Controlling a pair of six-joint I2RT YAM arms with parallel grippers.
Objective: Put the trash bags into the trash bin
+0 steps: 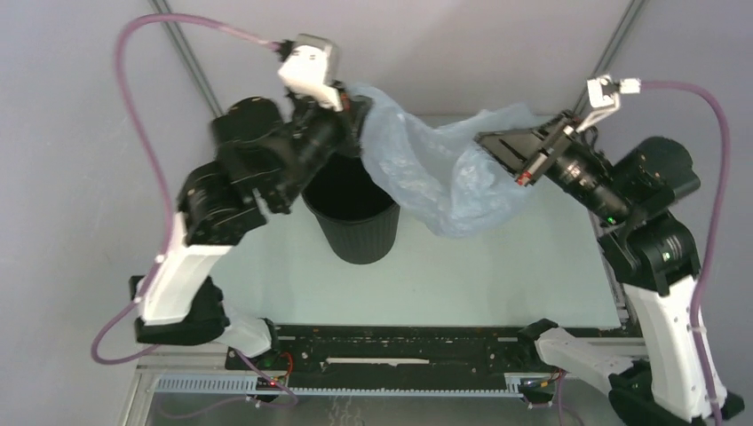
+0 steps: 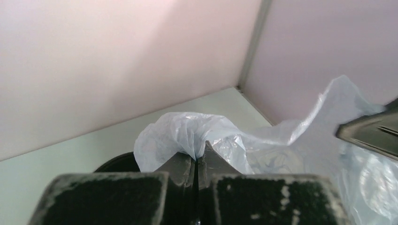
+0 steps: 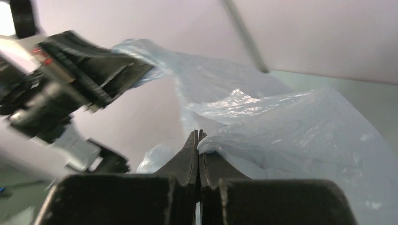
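The pale grey-blue trash bag hangs stretched in the air between my two grippers, above and to the right of the black trash bin. My left gripper is shut on the bag's left edge, just over the bin's far rim. My right gripper is shut on the bag's right edge. In the left wrist view the film bunches out of the closed left gripper, with the bin's rim below. In the right wrist view the right gripper pinches a fold of the bag.
The bin stands upright on the pale green table. Grey walls and a metal corner post close the back. The right gripper shows at the right edge of the left wrist view; the left arm shows in the right wrist view.
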